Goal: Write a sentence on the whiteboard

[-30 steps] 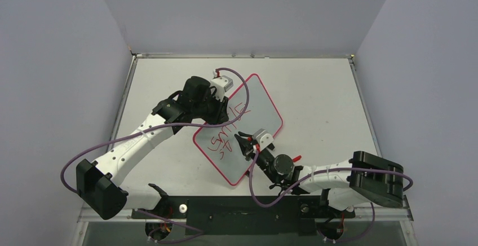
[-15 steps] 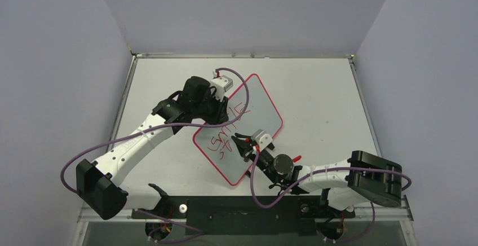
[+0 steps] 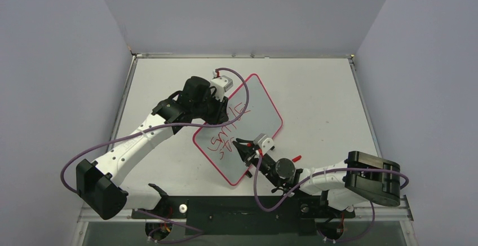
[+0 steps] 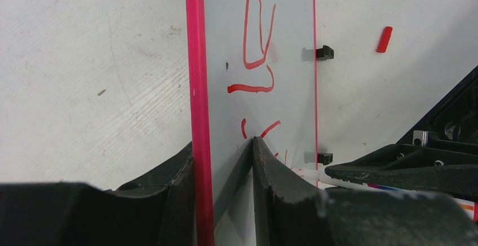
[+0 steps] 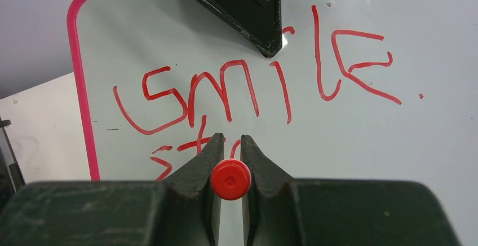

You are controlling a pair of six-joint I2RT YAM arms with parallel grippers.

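The whiteboard (image 3: 260, 109) lies slanted in the middle of the table, with a pink border. The sentence (image 5: 253, 88) is in red and reads "Smile", with the start of a second line, "st" (image 5: 189, 144), below it. It also shows in the top view (image 3: 228, 127). My left gripper (image 4: 222, 156) is shut on the whiteboard's pink left edge. It sits at the board's far left side in the top view (image 3: 221, 108). My right gripper (image 5: 230, 140) is shut on a red marker (image 5: 230, 179). Its tip, hidden by the fingers, is at the second line. The right gripper is over the board's near part (image 3: 243, 147).
A small red marker cap (image 3: 296, 158) lies on the table right of the board, next to the right arm. It also shows in the left wrist view (image 4: 384, 39). Two black clips (image 4: 324, 52) sit on the board's right edge. Grey walls enclose the table.
My right gripper with the marker has shifted a little left and nearer along the second line. The left gripper and the board have not moved.
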